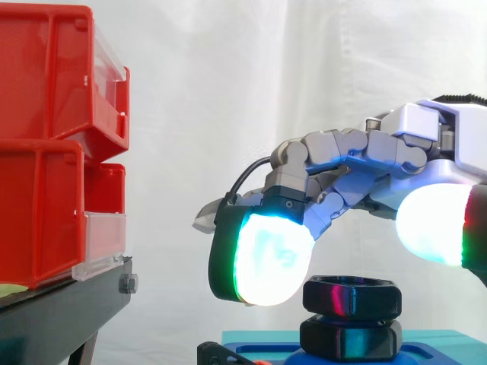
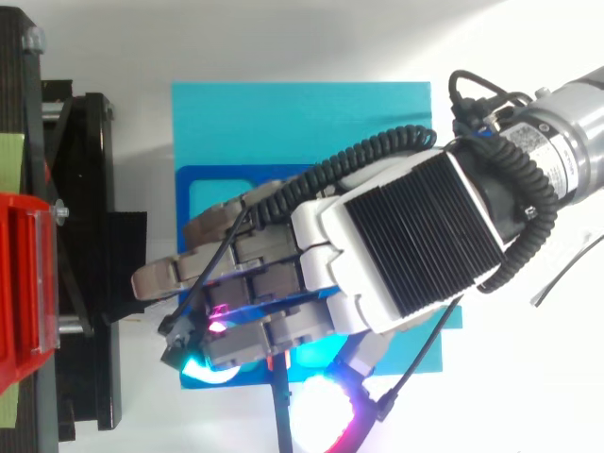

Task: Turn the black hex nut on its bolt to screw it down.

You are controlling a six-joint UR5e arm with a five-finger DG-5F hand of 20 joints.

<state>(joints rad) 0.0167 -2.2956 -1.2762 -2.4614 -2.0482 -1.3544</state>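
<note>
**Clearances.** At 9 o'clock stand the red bins (image 1: 46,152) on the black stand (image 1: 61,312). In the side view an open strip of white curtain (image 1: 190,91) separates them from the hand (image 1: 365,152). From above, the stand's edge lies just beside the 9 o'clock edge of the dark blue plate (image 2: 203,189), and the hand's tip reaches near it. Toward 12 o'clock the teal board (image 2: 302,118) lies bare. Toward 3 o'clock there is white surface (image 2: 528,377).

**Item.** The black hex nut (image 1: 351,295) is glossy and flat-sided, and shows coloured reflections. It sits directly above a second black hexagonal piece (image 1: 350,340), over the plate.

**Position.** The nut is at 5 o'clock below the hand, which arches over it from 3 o'clock. From above, the hand covers the nut.

**Hand state.** It does not clasp the nut but merely hovers over it.
</note>
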